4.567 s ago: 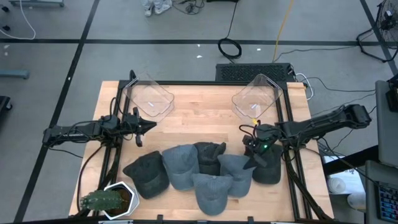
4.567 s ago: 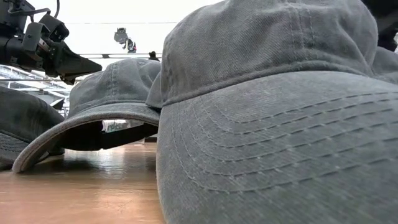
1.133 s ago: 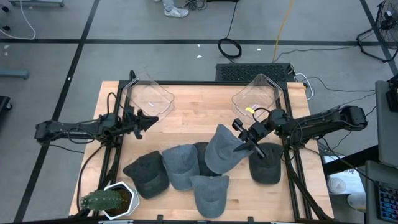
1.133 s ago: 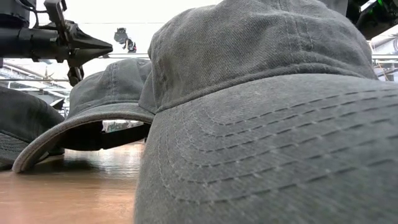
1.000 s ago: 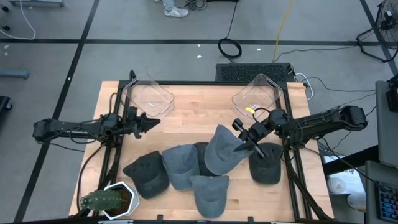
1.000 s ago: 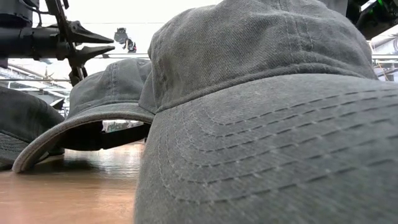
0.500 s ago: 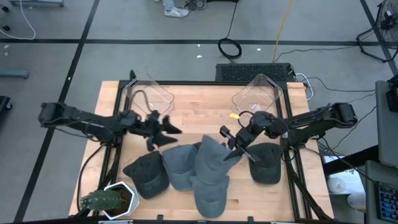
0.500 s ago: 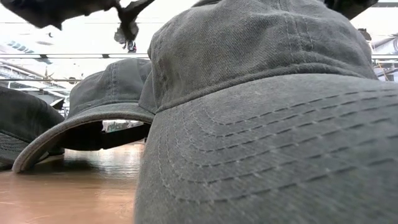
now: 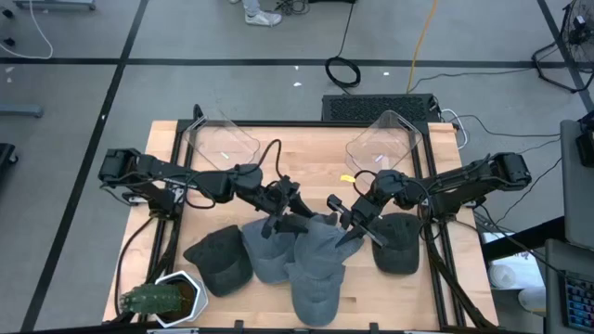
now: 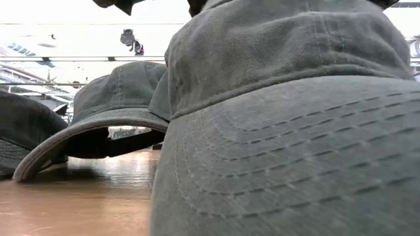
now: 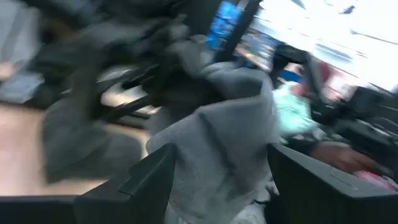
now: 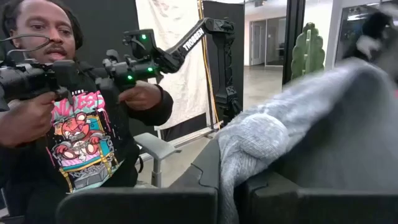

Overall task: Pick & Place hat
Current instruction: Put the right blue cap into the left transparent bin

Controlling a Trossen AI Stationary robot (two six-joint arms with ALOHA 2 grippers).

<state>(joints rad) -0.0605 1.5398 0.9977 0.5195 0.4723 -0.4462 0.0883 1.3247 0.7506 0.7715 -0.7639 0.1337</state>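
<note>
Grey washed cotton fills most of the low view: a cap with a stitched, curved brim and a seamed crown, so close that the weave shows. Behind it sits another cap with its brim arching clear of the glossy wooden table.

From above, a cluster of soft, slumped caps lies on the pale planked table, near its front edge. The right gripper is clamped on the lifted hat, a limp grey one held by a bunched fold above the pile at the table's middle; in the right wrist view the cloth is pinched between the dark fingers. The left gripper reaches in from the other side with its fingers spread, just beside the same hat; its wrist view shows the crumpled fabric between the two dark fingers, though the blur hides whether they touch it.

Two clear, rounded plastic bins stand at the far corners, one on the left and one on the right. A spiky green cactus in a white hexagonal pot sits at the near left corner. A person in a dark printed shirt shows beyond the table, holding control handles.
</note>
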